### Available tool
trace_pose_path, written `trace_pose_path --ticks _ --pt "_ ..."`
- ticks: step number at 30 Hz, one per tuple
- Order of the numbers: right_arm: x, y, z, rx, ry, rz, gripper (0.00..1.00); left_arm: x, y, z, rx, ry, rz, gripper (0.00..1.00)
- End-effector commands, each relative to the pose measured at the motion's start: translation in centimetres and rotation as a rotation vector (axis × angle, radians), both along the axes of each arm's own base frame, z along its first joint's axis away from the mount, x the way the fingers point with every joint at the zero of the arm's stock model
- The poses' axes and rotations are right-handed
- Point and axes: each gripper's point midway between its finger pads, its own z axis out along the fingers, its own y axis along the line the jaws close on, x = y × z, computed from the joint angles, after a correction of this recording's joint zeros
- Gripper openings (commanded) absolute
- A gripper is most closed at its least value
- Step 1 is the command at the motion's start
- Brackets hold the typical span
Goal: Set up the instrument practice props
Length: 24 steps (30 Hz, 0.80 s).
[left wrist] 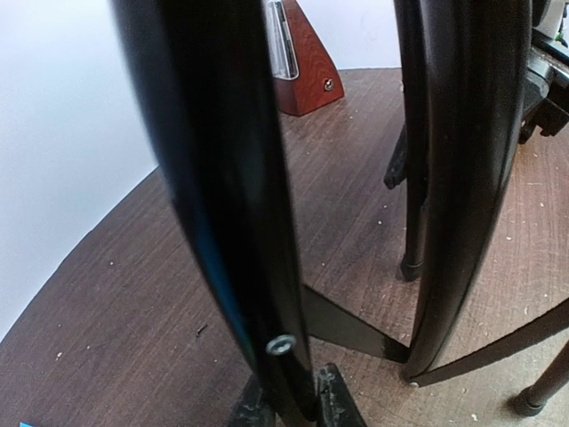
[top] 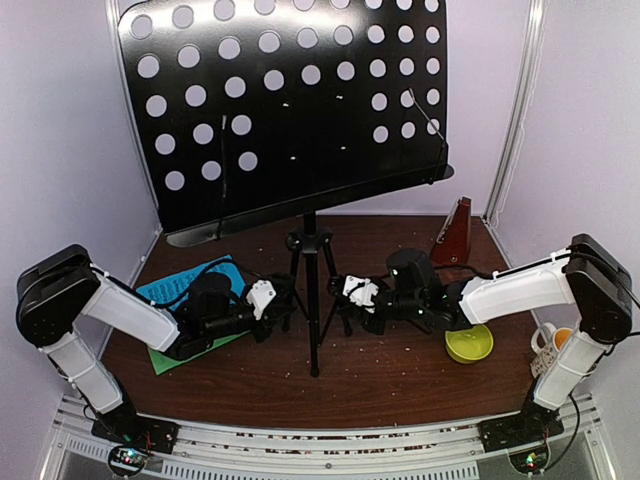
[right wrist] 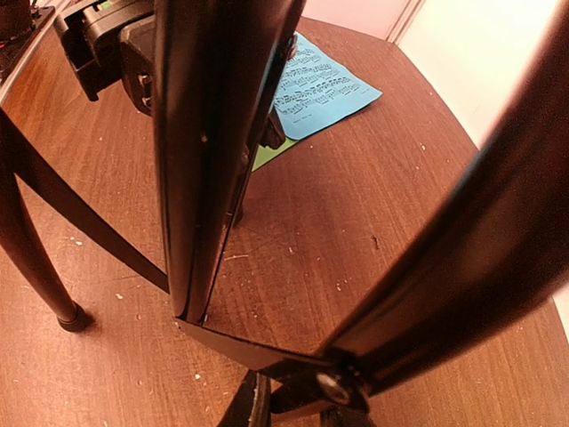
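Standing upright mid-table, the music stand has its post vertical and its tripod legs splayed. Its perforated desk runs left to right, face tipped toward the arms and left end lower. The left gripper is closed narrowly on a left leg, with its fingers pressed on either side. The right gripper pinches a right leg at the brace joint. Blue and green music sheets lie flat at the left under the left arm. The metronome stands at the back right, apex up.
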Motion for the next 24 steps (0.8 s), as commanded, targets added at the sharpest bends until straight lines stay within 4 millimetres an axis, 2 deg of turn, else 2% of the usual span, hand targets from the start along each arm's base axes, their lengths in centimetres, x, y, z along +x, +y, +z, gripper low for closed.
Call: trace_pose_path --ticks 1,8,17,24 --pt "1.8 -0.6 2.1 0.003 -0.067 -0.071 0.01 1.2 0.0 1.8 0.010 -0.092 0.018 0.00" --pt "2.8 -1.2 3.1 -0.004 -0.125 -0.123 0.00 2.3 0.8 2.2 0.054 -0.129 0.061 0.00" --pt "4.0 -1.5 2.7 -0.045 -0.155 -0.152 0.00 3.8 1.6 3.3 0.076 -0.172 0.105 0.00" --pt "5.6 -2.5 2.9 -0.062 -0.167 -0.185 0.00 6.0 2.6 3.6 0.090 -0.153 0.119 0.00"
